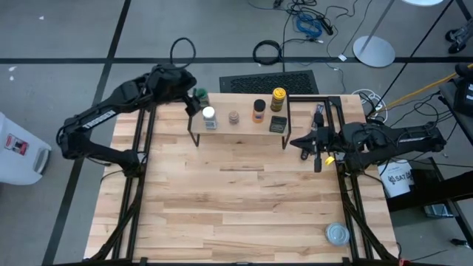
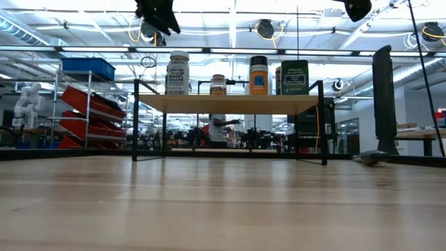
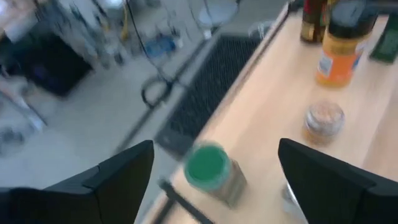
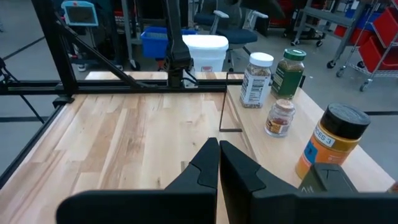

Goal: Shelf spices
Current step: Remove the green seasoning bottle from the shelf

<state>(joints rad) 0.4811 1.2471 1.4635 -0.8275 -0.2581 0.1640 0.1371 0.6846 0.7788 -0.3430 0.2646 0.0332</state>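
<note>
L pincer (image 1: 194, 101) hangs wide open, empty, above green-lidded jar (image 3: 209, 169) standing at shelf (image 1: 244, 127) back-left corner w/ other spices. Looks just placed: lift straight up, don't clip it. R pincer (image 1: 304, 145) shut, empty, over worktop (image 1: 244, 199) by shelf.

Left tool (image 3: 214, 171) spread wide, right tool (image 4: 218, 163) closed

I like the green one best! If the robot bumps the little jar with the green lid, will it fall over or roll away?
The small green-lidded glass-looking jar stands upright near the edge of the light wooden shelf, so a bump could probably tip it off. It is round, so once down it would likely roll. The left tool is open above it.
</note>
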